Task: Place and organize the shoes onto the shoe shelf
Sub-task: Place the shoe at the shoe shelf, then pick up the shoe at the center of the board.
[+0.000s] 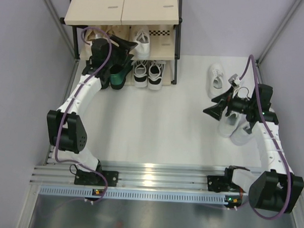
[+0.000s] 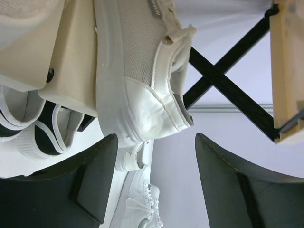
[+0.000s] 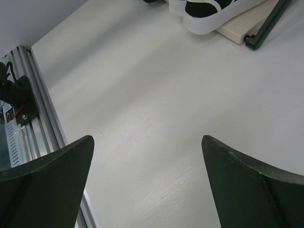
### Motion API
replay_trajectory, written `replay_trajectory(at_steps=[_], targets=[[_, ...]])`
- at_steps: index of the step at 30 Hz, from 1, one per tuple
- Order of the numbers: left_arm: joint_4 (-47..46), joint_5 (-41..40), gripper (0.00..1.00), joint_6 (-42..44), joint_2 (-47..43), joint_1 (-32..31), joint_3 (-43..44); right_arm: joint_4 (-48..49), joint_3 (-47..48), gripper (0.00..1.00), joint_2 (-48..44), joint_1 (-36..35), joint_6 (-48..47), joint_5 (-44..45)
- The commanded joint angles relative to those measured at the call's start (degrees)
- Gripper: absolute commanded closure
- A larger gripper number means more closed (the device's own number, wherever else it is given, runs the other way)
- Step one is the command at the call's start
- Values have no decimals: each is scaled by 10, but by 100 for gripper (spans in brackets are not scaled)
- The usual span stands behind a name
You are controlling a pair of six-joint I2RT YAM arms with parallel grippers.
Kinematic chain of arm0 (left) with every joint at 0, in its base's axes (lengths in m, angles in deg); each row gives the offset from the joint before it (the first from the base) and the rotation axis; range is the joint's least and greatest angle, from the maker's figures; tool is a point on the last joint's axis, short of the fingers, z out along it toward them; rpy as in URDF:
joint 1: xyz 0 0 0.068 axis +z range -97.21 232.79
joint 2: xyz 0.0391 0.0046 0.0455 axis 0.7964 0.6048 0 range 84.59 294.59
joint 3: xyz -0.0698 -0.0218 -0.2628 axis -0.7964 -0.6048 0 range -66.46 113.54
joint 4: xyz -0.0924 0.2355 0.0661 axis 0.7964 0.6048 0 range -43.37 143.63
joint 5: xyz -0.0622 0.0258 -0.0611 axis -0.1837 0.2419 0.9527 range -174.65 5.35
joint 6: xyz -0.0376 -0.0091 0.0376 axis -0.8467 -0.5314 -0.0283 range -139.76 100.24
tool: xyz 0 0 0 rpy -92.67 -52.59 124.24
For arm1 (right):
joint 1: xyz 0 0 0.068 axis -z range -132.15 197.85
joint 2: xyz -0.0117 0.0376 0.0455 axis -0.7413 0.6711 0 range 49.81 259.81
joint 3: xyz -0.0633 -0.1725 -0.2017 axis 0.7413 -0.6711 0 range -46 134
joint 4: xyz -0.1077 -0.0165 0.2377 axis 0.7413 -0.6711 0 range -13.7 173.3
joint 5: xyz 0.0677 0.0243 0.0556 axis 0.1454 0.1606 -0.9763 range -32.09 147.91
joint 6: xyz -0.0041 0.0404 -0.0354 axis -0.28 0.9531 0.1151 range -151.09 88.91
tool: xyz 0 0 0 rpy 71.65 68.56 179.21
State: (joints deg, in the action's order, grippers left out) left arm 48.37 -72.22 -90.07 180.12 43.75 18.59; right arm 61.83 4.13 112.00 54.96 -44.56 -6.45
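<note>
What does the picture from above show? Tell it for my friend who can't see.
A robot's left gripper reaches into the shoe shelf on a white table. The shelf holds a white sneaker, black-and-white sneakers and green shoes. The open right gripper hovers beside loose white sneakers.

Shoe shelf point(image 1: 101, 13) upright at far edge of table point(image 1: 156, 124); black-and-white sneakers point(image 1: 147, 74) beside dark green shoes point(image 1: 118, 81) on bottom board; white sneaker point(image 1: 142, 41) on middle board; small white sneaker point(image 1: 216, 76) and pale sneaker pair point(image 1: 233, 126) on table, right side.

White arms point(image 1: 85, 90), black joints point(image 1: 73, 133), purple cables point(image 1: 110, 49) (looping)
</note>
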Motion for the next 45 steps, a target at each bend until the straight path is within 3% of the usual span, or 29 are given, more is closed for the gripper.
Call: replay_trajectory(at_steps=[1, 8, 12, 18, 22, 27, 37, 43, 45], targets=[[-20, 8, 28, 17, -51, 3, -24, 19, 1, 4, -15, 13, -16, -9], [-24, 57, 28, 88, -153, 2, -131, -6, 17, 4, -8, 18, -39, 65], [8, 87, 25, 207, -267, 2, -225, -25, 62, 5, 27, 17, -26, 183], [33, 84, 16, 272, -424, 2, -404, -58, 175, 5, 139, 12, -59, 327], [62, 100, 14, 282, -495, 2, -469, -71, 257, 8, 258, 4, -51, 394], [171, 90, 14, 329, -605, 3, -513, -72, 347, 12, 385, -4, -60, 461], [219, 128, 14, 253, -774, 2, -604, -76, 473, 25, 531, -26, -30, 481], [208, 146, 9, 176, -827, 2, -643, -88, 531, 42, 603, -32, 4, 495], [180, 160, 8, 138, -827, 2, -668, -85, 526, 58, 608, -32, 6, 486]])
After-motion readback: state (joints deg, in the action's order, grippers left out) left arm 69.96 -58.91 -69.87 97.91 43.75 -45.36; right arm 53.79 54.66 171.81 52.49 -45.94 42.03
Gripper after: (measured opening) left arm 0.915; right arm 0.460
